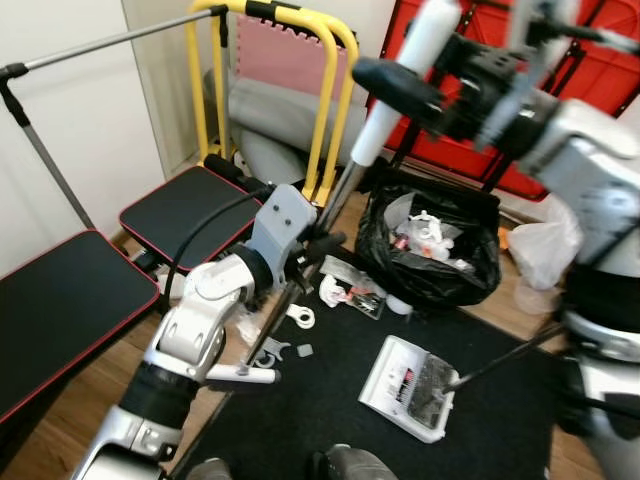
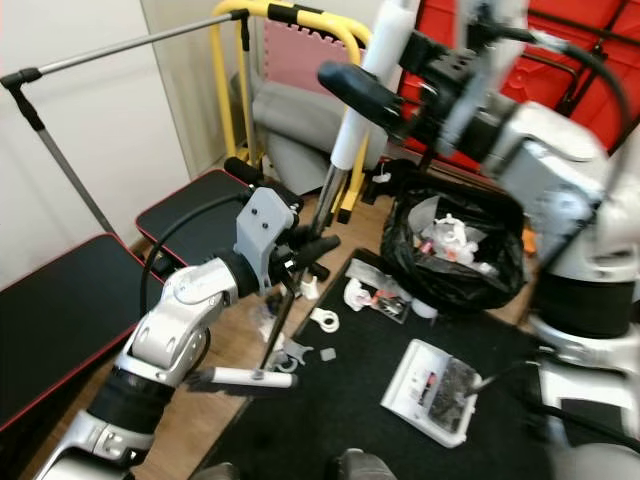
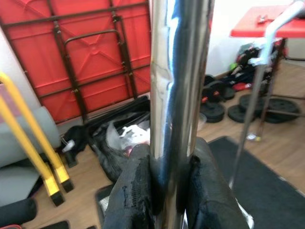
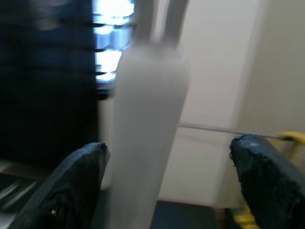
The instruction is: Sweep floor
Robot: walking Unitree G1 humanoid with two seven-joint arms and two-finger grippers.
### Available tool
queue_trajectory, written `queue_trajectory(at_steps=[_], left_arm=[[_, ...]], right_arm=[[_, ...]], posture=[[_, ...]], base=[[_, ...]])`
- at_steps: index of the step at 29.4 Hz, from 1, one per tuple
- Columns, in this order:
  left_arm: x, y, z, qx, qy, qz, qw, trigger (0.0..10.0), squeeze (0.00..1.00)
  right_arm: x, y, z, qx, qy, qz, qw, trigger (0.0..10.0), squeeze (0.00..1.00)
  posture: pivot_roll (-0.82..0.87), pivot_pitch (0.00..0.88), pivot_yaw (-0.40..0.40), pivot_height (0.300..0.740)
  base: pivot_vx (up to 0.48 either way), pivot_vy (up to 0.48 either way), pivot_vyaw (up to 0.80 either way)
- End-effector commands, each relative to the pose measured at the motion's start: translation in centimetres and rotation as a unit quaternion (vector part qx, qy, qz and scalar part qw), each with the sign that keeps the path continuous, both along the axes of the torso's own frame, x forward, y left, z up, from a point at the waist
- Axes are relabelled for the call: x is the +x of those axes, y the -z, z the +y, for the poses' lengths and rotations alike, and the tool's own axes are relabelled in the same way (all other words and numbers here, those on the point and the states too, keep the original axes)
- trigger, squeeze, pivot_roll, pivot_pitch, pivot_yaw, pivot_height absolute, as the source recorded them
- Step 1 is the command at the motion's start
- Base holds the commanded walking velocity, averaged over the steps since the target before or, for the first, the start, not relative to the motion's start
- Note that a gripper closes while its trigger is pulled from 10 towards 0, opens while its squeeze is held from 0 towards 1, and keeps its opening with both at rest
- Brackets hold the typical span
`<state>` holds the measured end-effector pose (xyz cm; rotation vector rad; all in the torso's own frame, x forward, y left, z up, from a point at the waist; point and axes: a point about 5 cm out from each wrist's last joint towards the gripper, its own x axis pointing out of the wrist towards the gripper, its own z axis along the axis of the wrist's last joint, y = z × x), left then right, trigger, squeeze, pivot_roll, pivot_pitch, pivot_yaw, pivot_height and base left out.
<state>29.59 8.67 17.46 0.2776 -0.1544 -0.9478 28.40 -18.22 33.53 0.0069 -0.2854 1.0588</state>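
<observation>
A black mat (image 1: 330, 400) covers the near floor, with a black trash bag (image 1: 430, 250) at its far edge and a white dustpan (image 1: 410, 385) lying near right. The broom pole (image 1: 345, 190) slants up from the mat's left. The left gripper (image 3: 164, 191) is clamped around the pole's chrome part, plain in the left wrist view. The right gripper (image 4: 167, 176) stands spread wide beside the white handle (image 4: 143, 143), seen blurred in the right wrist view.

A yellow frame (image 1: 330, 60) stands at the back, with a pink mat (image 1: 285, 55) behind it and grey cushions (image 1: 280, 125) under it. Red folded tables (image 1: 590, 70) lean on the wall. Black pads with red edges (image 1: 60, 300) lie at the left. A white plastic bag (image 1: 545, 245) sits on the wooden floor.
</observation>
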Motion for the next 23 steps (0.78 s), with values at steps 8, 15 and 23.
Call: queue_trajectory(at_steps=[8,15,23], left_arm=[[-2.1,-0.8,-0.7,0.032,0.152,-0.001,0.988,0.0,0.00],[-2.5,-0.4,-0.9,0.055,0.183,0.002,0.982,0.0,0.00],[-2.9,-0.1,-1.3,0.058,0.199,0.007,0.978,0.0,0.00]], right_arm=[[-2.3,0.4,-0.3,-0.019,-0.139,0.014,0.990,10.0,0.00],[-3.9,0.9,1.0,-0.042,-0.233,0.028,0.971,10.0,0.00],[-3.8,2.6,1.8,-0.094,-0.228,0.050,0.968,7.3,0.00]], posture=[[-0.14,0.027,-0.154,0.740],[-0.14,0.021,-0.139,0.740],[-0.14,0.021,-0.134,0.740]], base=[[0.000,0.000,0.00],[0.000,0.000,0.00],[0.000,0.000,0.00]])
